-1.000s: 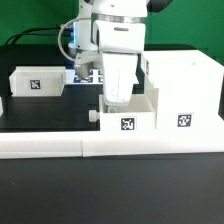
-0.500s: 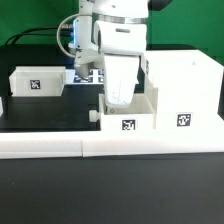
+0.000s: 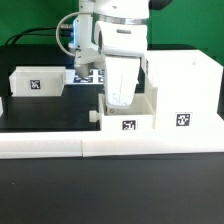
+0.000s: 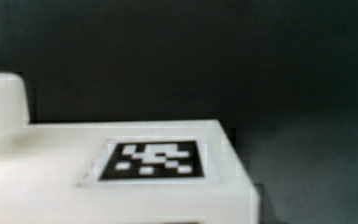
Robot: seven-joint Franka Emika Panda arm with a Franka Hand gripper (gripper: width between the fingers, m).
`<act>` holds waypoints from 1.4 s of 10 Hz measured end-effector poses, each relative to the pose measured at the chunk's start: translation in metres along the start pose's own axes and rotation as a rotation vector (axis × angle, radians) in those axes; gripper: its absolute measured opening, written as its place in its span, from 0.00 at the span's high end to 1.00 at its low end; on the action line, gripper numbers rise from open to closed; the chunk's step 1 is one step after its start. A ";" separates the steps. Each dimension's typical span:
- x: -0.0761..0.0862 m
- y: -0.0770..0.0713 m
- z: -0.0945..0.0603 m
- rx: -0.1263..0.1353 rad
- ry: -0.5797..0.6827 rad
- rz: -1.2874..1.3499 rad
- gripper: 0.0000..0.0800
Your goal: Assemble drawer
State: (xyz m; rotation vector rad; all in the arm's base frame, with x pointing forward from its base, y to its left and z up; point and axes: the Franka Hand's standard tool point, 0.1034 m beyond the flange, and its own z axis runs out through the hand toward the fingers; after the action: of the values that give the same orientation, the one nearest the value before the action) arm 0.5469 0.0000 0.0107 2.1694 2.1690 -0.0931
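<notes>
A small white knobbed tray (image 3: 140, 118) with a square tag stands in the middle, its side against the tall open casing (image 3: 185, 85) on the exterior view's right. Its knob (image 3: 93, 115) points to the exterior view's left. My gripper (image 3: 120, 102) reaches straight down into this tray, and its fingertips are hidden behind the tray wall. In the wrist view the tray's white tagged face (image 4: 51, 190) fills the near part of the picture, and no fingers show. A second tagged tray (image 3: 35, 84) sits at the far left.
The long low white L-shaped bar (image 3: 60, 146) runs along the front of the black table. The marker board (image 3: 88, 76) lies behind my arm. The casing stands right beside the middle tray.
</notes>
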 end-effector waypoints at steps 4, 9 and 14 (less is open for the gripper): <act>0.002 0.002 0.001 0.010 -0.002 0.007 0.95; 0.008 0.004 0.000 -0.046 0.006 -0.003 0.95; 0.005 0.004 0.001 -0.043 0.004 0.007 0.95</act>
State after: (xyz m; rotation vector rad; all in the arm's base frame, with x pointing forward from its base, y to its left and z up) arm 0.5505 0.0044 0.0093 2.1558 2.1452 -0.0412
